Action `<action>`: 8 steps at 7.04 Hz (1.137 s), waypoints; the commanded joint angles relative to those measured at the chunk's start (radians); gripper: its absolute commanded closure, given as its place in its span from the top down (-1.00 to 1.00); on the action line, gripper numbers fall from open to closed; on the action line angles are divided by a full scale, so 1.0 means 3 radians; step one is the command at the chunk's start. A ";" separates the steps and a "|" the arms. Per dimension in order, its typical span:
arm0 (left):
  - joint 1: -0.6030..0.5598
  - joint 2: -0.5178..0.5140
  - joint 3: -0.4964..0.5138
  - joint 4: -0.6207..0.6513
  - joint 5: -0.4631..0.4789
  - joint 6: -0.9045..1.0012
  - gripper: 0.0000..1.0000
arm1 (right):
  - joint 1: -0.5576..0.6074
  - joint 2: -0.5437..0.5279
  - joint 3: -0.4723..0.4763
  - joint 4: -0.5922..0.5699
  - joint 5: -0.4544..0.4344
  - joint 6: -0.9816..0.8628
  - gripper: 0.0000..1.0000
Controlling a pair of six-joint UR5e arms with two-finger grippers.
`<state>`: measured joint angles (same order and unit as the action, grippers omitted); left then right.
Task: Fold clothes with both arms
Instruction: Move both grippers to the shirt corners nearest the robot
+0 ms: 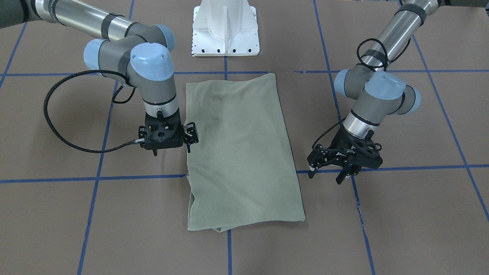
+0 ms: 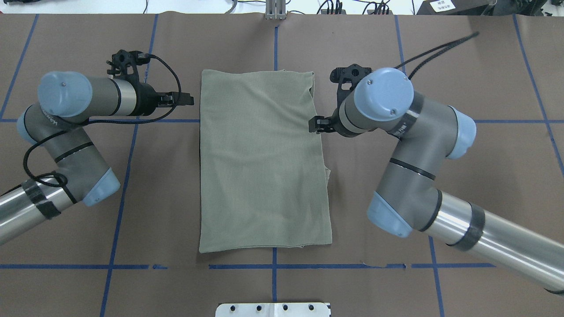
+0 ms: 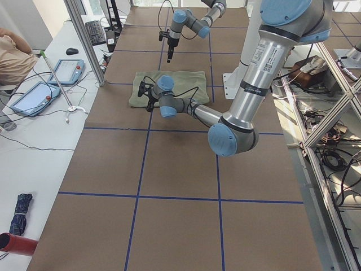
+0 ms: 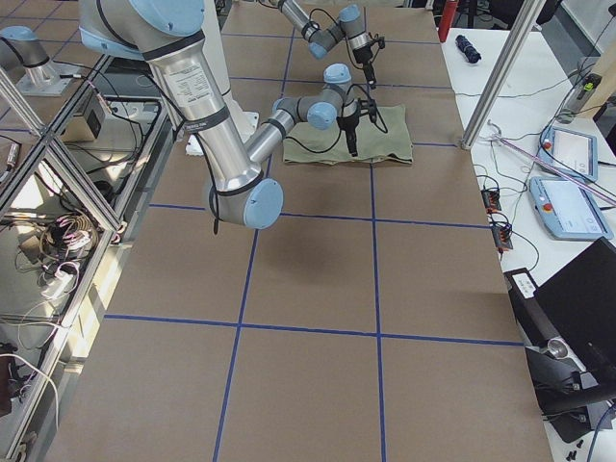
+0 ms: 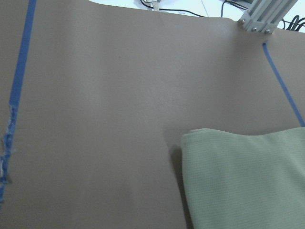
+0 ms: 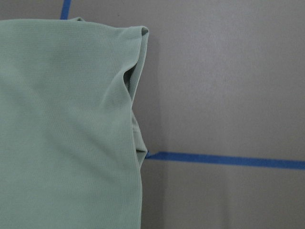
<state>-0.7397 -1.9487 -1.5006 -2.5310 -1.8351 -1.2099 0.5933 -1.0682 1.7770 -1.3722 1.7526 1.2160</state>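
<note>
The clothes are one pale green shirt [image 1: 240, 152] [image 2: 260, 163], folded into a tall rectangle and lying flat on the brown table. My left gripper [image 1: 325, 175] [image 2: 187, 99] hovers off the shirt's side, tilted toward it, open and holding nothing. On the opposite side my right gripper [image 1: 172, 151] [image 2: 316, 124] points down with one finger at the cloth's edge; it is open and empty too. The left wrist view shows a far corner of the shirt [image 5: 248, 181]. The right wrist view shows a layered folded edge [image 6: 62, 119]. Neither wrist view shows any fingers.
The white pedestal base [image 1: 225, 30] [image 2: 273, 309] stands at the robot's edge of the table. Blue tape lines [image 2: 274, 267] cross the brown surface. A side desk with tablets [image 3: 65, 70], a metal post [image 3: 84, 39] and a seated person's arm [image 3: 11, 51] lie beyond the far edge.
</note>
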 commanded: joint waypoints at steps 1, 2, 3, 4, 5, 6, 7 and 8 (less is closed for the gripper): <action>0.0494 0.0780 -0.1042 0.0010 0.0118 -0.0510 1.00 | -0.0477 -0.0650 0.0710 0.0410 -0.0322 0.0878 1.00; 0.0861 0.1098 -0.1406 0.0020 0.0408 -0.0882 1.00 | -0.0778 -0.0845 0.0957 0.0457 -0.0694 0.1402 1.00; 0.1194 0.1192 -0.1562 0.0177 0.0643 -0.1336 1.00 | -0.0989 -0.0888 0.1040 0.0478 -0.0941 0.1782 1.00; 0.1572 0.1183 -0.1563 0.0290 0.1117 -0.1847 0.95 | -0.1097 -0.0903 0.1036 0.0681 -0.1075 0.1918 1.00; 0.1793 0.1183 -0.1543 0.0301 0.1354 -0.2252 0.76 | -0.1134 -0.1075 0.1016 0.1017 -0.1102 0.1939 1.00; 0.1953 0.1117 -0.1472 0.0367 0.1569 -0.2504 0.66 | -0.1139 -0.1133 0.1010 0.1050 -0.1127 0.1939 1.00; 0.2005 0.0894 -0.1446 0.0606 0.1607 -0.2598 0.64 | -0.1144 -0.1128 0.0985 0.1051 -0.1153 0.1934 1.00; 0.2031 0.0805 -0.1420 0.0679 0.1612 -0.2670 0.64 | -0.1144 -0.1123 0.0975 0.1051 -0.1153 0.1934 1.00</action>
<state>-0.1492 -1.6657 -1.9368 -2.3672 -1.3665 -1.9731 0.2515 -1.4031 2.0742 -1.0618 1.4108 1.7956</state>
